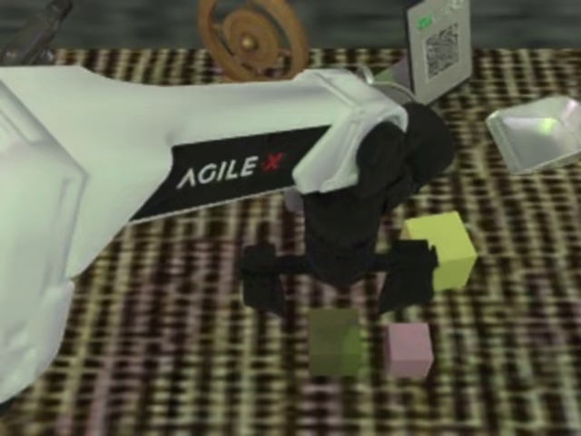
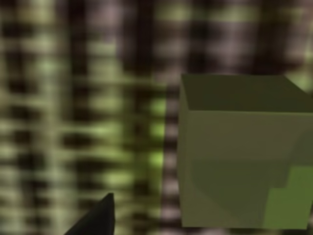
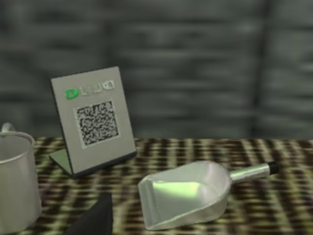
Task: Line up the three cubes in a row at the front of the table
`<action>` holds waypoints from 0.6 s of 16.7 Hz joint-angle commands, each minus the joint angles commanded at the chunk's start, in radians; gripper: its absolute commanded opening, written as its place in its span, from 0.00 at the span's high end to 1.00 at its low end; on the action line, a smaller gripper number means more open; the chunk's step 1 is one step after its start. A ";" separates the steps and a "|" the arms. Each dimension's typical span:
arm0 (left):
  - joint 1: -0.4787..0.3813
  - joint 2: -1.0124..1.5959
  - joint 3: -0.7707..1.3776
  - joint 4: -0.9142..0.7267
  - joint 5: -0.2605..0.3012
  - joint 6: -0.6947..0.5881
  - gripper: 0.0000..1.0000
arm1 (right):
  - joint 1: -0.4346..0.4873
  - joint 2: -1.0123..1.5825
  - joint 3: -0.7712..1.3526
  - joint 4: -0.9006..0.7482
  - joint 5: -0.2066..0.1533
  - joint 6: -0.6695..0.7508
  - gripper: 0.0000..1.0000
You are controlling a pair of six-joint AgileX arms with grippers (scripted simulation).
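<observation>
My left gripper (image 1: pixel 336 280) hangs open over the middle of the table (image 1: pixel 136 363), its two black fingers spread wide with nothing between them. The mid-sized olive-green cube (image 1: pixel 336 341) rests just in front of it and fills much of the left wrist view (image 2: pixel 244 152), beside one fingertip (image 2: pixel 100 215). The large yellow-green cube (image 1: pixel 443 249) stands right beside the gripper's right-hand finger (image 1: pixel 408 277). The small pale pink cube (image 1: pixel 408 350) sits close to the right of the olive one. My right arm is out of the top view; one of its fingers (image 3: pixel 98 215) shows, parked at the front right.
A QR-code stand (image 1: pixel 438 44) and a metal scoop (image 1: pixel 536 132) sit at the back right, also seen as stand (image 3: pixel 95 122) and scoop (image 3: pixel 183 193). A pale cup (image 3: pixel 14 181) is beside them. A wooden wheel (image 1: pixel 252 38) stands at the back.
</observation>
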 joint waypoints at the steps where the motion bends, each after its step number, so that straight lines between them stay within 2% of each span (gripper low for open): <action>1: 0.002 -0.010 0.011 -0.015 0.000 0.000 0.00 | 0.000 0.000 0.000 0.000 0.000 0.000 0.00; 7: 0.002 -0.020 0.003 -0.012 -0.001 0.002 0.00 | 0.003 0.009 0.009 -0.006 -0.001 0.001 0.00; 10: 0.051 -0.113 -0.078 0.036 -0.004 0.011 0.00 | 0.028 0.098 0.097 -0.064 -0.003 0.015 0.00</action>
